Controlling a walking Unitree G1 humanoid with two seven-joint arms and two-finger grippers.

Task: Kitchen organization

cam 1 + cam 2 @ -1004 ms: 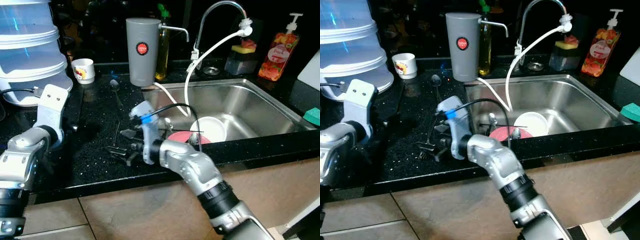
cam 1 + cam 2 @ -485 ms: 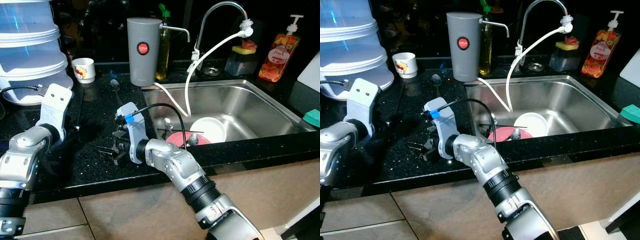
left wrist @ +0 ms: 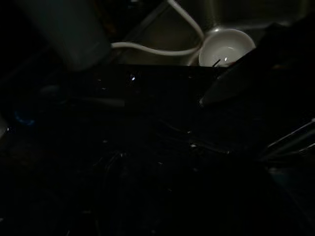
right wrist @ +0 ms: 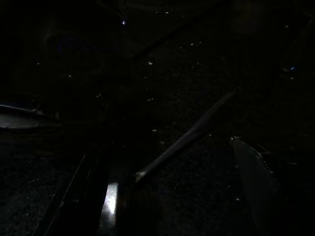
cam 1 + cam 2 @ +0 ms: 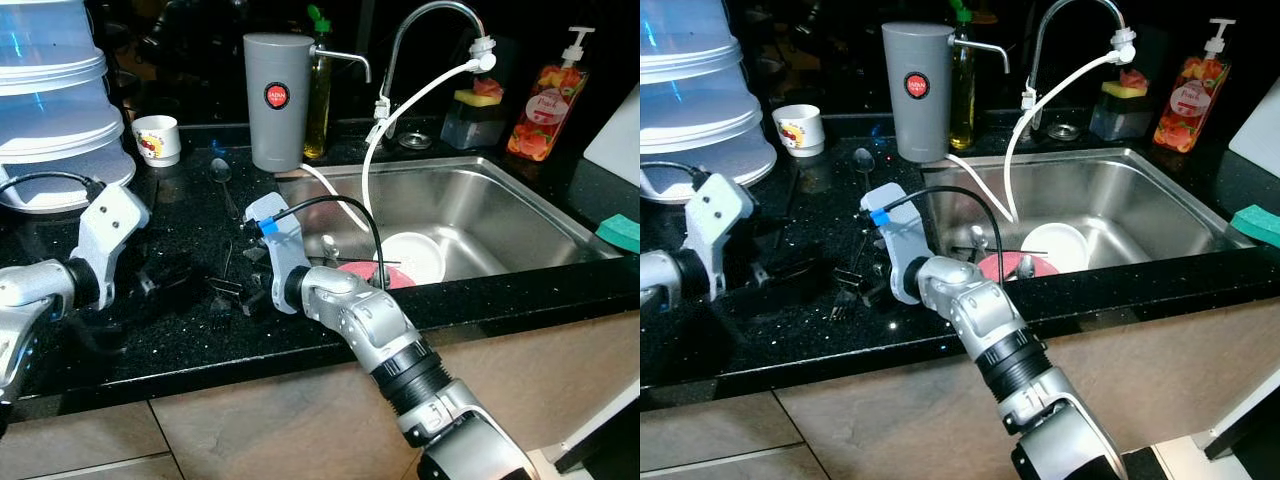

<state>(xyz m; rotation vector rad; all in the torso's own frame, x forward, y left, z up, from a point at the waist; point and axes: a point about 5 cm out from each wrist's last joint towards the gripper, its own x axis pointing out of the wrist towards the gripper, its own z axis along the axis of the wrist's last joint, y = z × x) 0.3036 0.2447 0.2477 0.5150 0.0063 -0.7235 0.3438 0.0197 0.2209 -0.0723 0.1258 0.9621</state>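
I have the right tool [image 5: 862, 285] low on the black speckled worktop [image 5: 790, 330] over the dark metal fork [image 5: 845, 296]; grip unreadable. Next, I'd judge, a clean pinch.

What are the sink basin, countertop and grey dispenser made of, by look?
Sink basin: brushed stainless steel, with soft grey reflections. Countertop: polished black stone, probably granite, glossy with pale flecks. Grey dispenser: matte grey body, likely plastic, though painted metal is possible.

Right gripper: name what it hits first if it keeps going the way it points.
Probably the fork lying on the black counter just past the right gripper, with the left gripper beyond; depth is unclear.
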